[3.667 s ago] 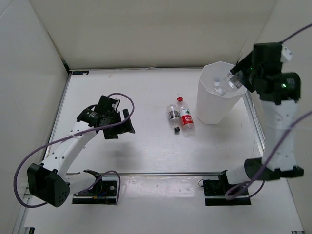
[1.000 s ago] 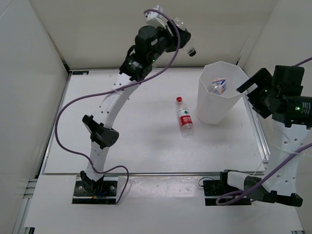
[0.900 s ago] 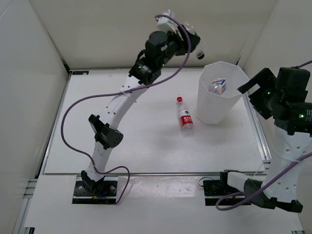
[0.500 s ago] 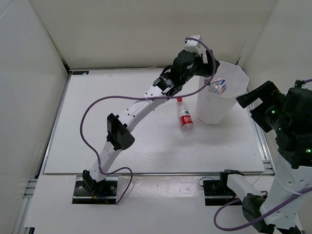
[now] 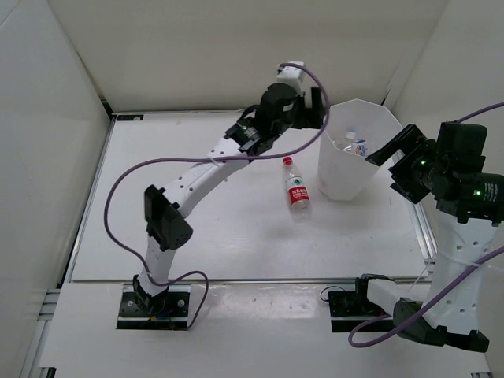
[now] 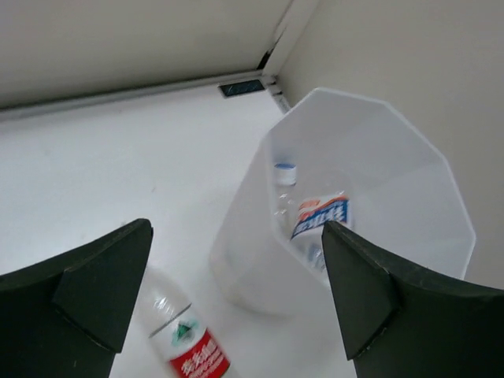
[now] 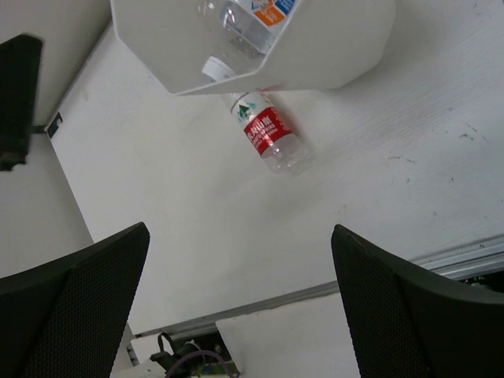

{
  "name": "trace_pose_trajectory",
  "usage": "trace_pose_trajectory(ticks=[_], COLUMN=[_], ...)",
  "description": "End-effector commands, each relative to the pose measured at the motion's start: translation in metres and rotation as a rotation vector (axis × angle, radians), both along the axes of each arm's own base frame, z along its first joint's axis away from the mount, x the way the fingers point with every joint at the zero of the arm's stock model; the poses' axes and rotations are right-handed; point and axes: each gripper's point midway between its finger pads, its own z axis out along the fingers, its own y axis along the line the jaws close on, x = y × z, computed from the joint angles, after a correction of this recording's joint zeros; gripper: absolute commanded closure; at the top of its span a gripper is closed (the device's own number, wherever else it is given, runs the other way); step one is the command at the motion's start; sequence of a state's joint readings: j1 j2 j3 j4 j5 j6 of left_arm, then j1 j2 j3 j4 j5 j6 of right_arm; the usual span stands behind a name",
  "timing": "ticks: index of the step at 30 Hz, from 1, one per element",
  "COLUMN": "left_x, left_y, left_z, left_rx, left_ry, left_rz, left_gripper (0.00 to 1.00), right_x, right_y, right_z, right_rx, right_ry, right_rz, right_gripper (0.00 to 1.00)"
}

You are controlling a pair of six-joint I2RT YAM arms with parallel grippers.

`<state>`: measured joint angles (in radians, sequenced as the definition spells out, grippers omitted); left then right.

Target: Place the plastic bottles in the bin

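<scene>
Gaping left jaws left of bin (image 6: 244, 236)

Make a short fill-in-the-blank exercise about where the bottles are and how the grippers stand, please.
1. The red-capped bottle lies on the ____, beside the bin.
2. The blue-labelled bottle rests inside the ____.
3. The left gripper and the right gripper are both ____.
Missing words: table; bin; open.
</scene>
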<state>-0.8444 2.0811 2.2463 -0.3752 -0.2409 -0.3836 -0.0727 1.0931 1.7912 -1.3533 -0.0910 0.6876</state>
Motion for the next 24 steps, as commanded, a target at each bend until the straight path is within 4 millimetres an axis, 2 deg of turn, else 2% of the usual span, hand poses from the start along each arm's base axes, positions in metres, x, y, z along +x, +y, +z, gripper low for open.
trace_pose_trajectory(ticks=[1,2,3,4,5,6,9,10,13,14,20,22,24], left_x=[0.017,0.012,0.011,0.020,0.011,0.014,0.006,0.000,0.002,-0.002,-0.021,-0.029,-0.028], left_y=[0.089,0.085,0.088,0.099,0.090,0.084,0.062,0.053,0.046,0.042,0.026,0.018,0.017], left_z=[-0.003,-0.045,-0.060,-0.081,-0.096,-0.129,-0.144,-0.167,-0.194,-0.194,-0.240,-0.246,-0.254], left_rx=[-0.082,-0.071,-0.120,-0.134,-0.150,-0.135,-0.156,-0.150,-0.145,-0.141,-0.130,-0.117,-0.118], left_ry=[0.167,0.285,0.373,0.439,0.518,0.593,0.669,0.729,0.783,0.784,0.916,0.927,0.946], left_rz=[0.110,0.039,0.034,0.034,-0.067,-0.104,-0.271,-0.342,-0.368,-0.377,-0.406,-0.421,-0.413], left_gripper=[0.00,0.00,0.00,0.00,0.00,0.00,0.00,0.00,0.00,0.00,0.00,0.00,0.00], right_x=[0.004,0.004,0.004,0.004,0.004,0.004,0.004,0.004,0.004,0.005,0.003,0.003,0.003], right_y=[0.004,0.004,0.004,0.004,0.004,0.004,0.001,0.000,-0.001,-0.003,-0.009,-0.009,-0.009], right_z=[0.004,0.000,0.000,0.000,0.000,-0.003,-0.007,-0.008,-0.011,-0.015,-0.031,-0.032,-0.032], right_rx=[0.005,0.006,0.006,-0.003,-0.004,-0.010,-0.032,-0.038,-0.053,-0.058,-0.077,-0.084,-0.084], right_ry=[-0.041,-0.031,-0.031,-0.032,-0.032,-0.024,-0.015,-0.014,-0.008,0.005,0.051,0.051,0.051], right_rz=[0.037,0.037,0.037,0.045,0.045,0.051,0.059,0.052,0.066,0.060,0.035,0.041,0.041], right_gripper=[0.00,0.00,0.00,0.00,0.00,0.00,0.00,0.00,0.00,0.00,0.00,0.00,0.00])
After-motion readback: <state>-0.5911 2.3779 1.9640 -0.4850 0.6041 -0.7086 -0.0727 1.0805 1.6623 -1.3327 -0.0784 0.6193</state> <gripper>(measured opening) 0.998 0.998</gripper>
